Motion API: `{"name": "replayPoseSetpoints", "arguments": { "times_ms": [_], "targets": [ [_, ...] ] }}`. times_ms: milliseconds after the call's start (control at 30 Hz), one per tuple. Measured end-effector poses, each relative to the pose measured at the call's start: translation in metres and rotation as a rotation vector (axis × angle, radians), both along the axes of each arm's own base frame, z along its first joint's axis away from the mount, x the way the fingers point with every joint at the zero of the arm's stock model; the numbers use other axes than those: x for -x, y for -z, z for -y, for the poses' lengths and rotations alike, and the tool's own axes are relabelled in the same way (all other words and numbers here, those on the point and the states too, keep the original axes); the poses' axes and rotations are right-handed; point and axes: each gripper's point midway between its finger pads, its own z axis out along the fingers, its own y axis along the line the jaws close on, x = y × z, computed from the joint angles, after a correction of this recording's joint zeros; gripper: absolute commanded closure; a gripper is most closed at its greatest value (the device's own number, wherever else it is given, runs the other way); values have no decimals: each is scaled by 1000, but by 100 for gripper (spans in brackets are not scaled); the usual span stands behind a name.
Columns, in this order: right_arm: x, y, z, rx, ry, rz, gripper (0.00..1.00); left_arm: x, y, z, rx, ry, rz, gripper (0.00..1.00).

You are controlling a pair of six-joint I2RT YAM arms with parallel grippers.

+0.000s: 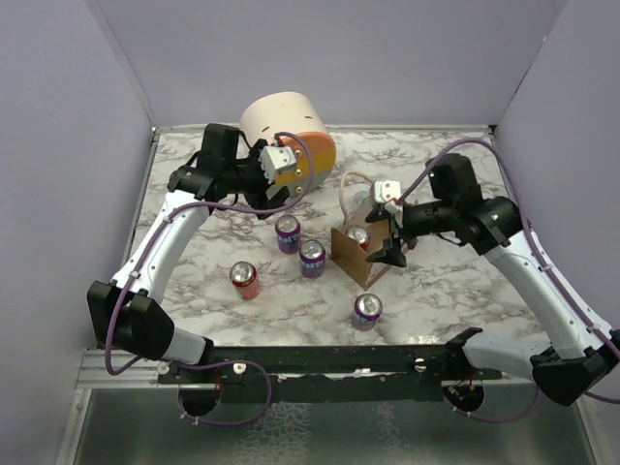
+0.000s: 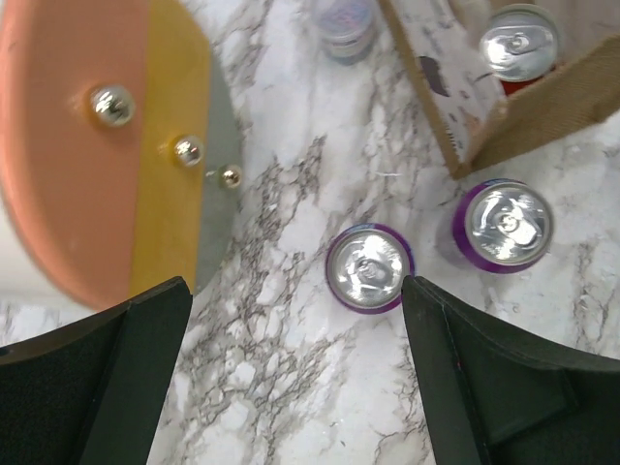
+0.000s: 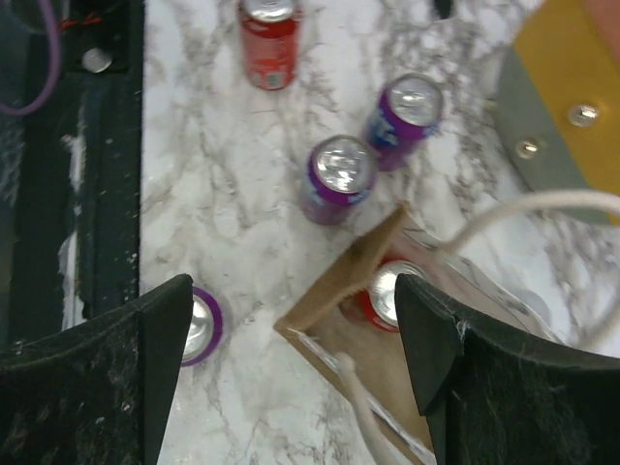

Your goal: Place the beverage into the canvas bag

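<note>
- Your left gripper (image 2: 295,291) gapes wide and holds nothing, above a purple can (image 2: 369,268).
- Your right gripper (image 3: 293,286) hangs open and empty over the canvas bag (image 3: 329,291).
- The red can (image 3: 386,289) stands inside the bag.

The white, grey-veined marble tabletop (image 1: 455,281) carries a tan canvas bag (image 1: 347,256), standing upright. A purple can (image 1: 312,258) stands just left of the bag, and a second purple can (image 1: 288,233) just beyond that one. A third purple can (image 1: 367,310) stands on the bag's near side. A red can (image 1: 243,280) stands farther left. A cream cylinder (image 1: 276,121) lies on its side behind and left of the bag.
</note>
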Motion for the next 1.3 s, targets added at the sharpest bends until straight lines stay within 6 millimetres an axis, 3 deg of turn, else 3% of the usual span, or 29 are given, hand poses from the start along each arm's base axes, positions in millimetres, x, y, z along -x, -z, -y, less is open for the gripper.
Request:
{"name": "replayPoseSetpoints", "arguments": {
  "times_ms": [133, 300, 467, 633, 967, 1100, 1300],
  "targets": [
    [35, 31, -25, 67, -169, -50, 11, -22, -4, -28, 53, -140, -15, 3],
    [70, 78, -37, 182, -296, -99, 10, -39, -9, -48, 91, -230, -6, 2],
    [95, 129, -32, 323, -366, -124, 10, -45, -9, -60, 98, -266, -1, 2],
    [94, 168, -13, 437, -344, -128, 10, -42, -2, -64, 95, -272, -2, 2],
    [89, 196, -6, 496, -328, -129, 17, -38, 2, -60, 106, -249, -18, 3],
    [91, 206, -3, 507, -324, -142, 27, -36, 1, -58, 115, -237, -21, 3],
    [90, 210, -3, 506, -307, -144, 49, -34, 0, -55, 123, -214, -20, 4]
  ]
}}
